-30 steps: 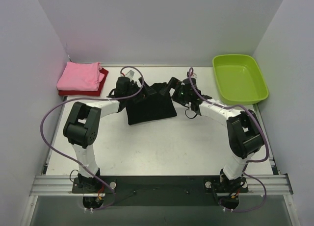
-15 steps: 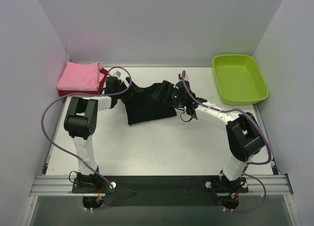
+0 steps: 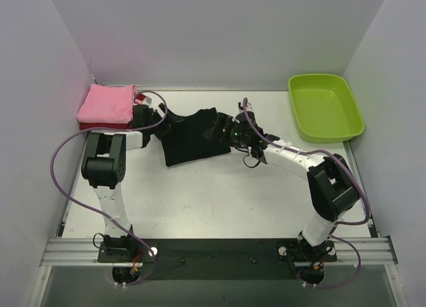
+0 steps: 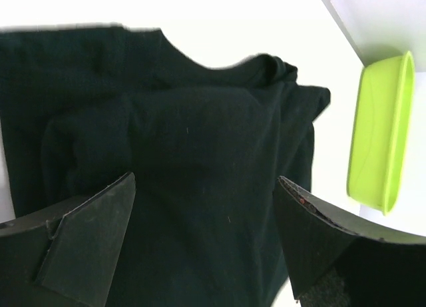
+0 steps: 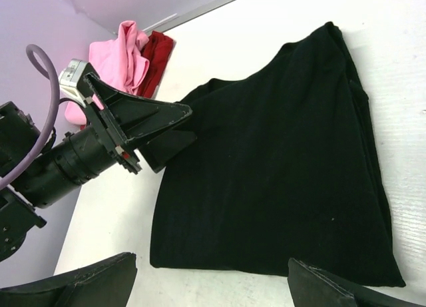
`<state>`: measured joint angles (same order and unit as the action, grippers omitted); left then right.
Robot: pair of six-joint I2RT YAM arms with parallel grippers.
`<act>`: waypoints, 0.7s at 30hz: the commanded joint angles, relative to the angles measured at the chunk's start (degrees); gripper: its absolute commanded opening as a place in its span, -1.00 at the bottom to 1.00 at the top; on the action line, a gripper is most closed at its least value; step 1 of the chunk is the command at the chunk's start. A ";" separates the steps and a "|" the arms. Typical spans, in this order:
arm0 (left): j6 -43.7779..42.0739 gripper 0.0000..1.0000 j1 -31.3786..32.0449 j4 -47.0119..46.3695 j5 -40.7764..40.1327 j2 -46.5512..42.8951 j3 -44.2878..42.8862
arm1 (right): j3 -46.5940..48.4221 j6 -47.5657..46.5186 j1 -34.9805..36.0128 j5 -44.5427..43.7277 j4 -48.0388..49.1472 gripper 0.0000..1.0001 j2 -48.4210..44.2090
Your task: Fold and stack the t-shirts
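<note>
Since a second ago we see the black shirt [image 3: 190, 137] slid left and a little back across the tabletop [image 3: 219, 194], and both arms have swung left with it. It lies folded in the back middle, near the pink shirt [image 3: 106, 102]. The pink shirt rests folded on the dark red shirt [image 5: 158, 57] in the back left corner. Our left tool [image 4: 206, 250] stands wide over the black cloth's left edge. Our right tool [image 5: 213, 287] is also wide, at its right edge. A lime-green tub [image 3: 325, 107] sits back right, well apart.
</note>
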<state>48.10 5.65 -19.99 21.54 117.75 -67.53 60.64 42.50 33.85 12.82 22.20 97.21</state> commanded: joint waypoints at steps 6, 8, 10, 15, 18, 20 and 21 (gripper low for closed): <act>3.32 0.94 1.47 2.57 2.54 -20.09 4.86 | 12.29 -4.44 1.22 -0.70 -5.76 1.00 2.70; 1.40 0.95 1.03 9.04 1.50 -23.88 3.47 | 17.55 -4.18 1.22 0.45 -7.07 0.99 5.61; -1.93 0.95 0.68 15.21 -0.26 -26.42 1.62 | 21.69 -3.48 1.22 2.46 -8.39 0.99 10.62; -10.46 0.95 -2.48 34.47 -9.31 -28.19 -6.20 | 32.60 -2.60 1.57 4.67 -11.82 0.98 19.32; -12.49 0.95 -5.29 39.40 -13.09 -26.79 -10.86 | 30.17 -1.55 1.84 4.85 -8.85 0.98 18.64; -13.55 0.95 -7.67 41.95 -16.43 -24.25 -13.50 | 27.61 -1.46 2.19 4.41 -7.18 0.98 16.28; -14.86 0.95 -9.06 42.83 -17.75 -23.11 -16.38 | 24.21 -1.63 2.28 4.15 -5.43 0.98 15.13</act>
<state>39.18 0.71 13.26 11.99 91.31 -76.38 89.54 40.62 35.20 16.19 12.43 117.84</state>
